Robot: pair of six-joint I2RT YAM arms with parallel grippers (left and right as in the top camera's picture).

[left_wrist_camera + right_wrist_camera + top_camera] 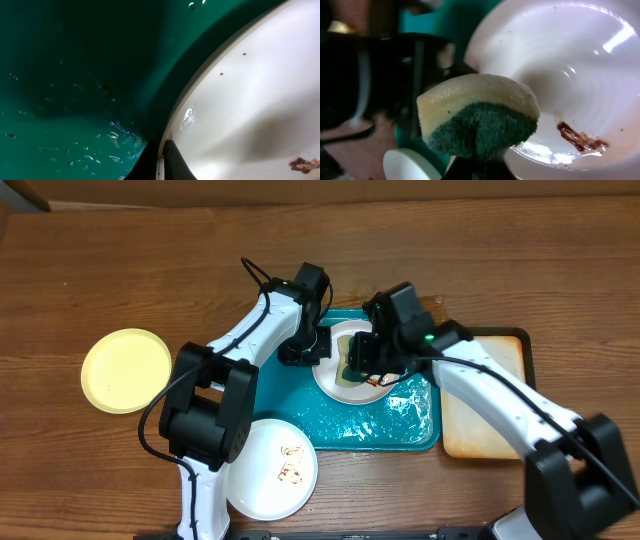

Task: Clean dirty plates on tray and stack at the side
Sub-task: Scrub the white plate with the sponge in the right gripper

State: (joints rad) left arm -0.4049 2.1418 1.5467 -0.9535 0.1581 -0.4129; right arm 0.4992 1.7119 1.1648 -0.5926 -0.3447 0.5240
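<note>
Overhead view, with both wrist views. The large rectangular teal-blue plastic tray lies mid-table, its surface wet and glossy. On its upper-middle part rests a round white plate, which bears a reddish-brown smear near one edge (a few dark specks also show in the left wrist view). The left gripper is closed tight on the left rim of this plate, with one finger on each side of the rim. The right gripper is clamped on a yellow foam sponge with a dark green scouring face, held over the plate's middle. Whether the sponge touches the plate cannot be told. A second round white plate, marked with brown smears, overlaps the tray's lower-left corner. A round pale yellow-green plate lies well apart to the left. A smaller black-rimmed tray with a cream inside adjoins the teal tray's right side.
</note>
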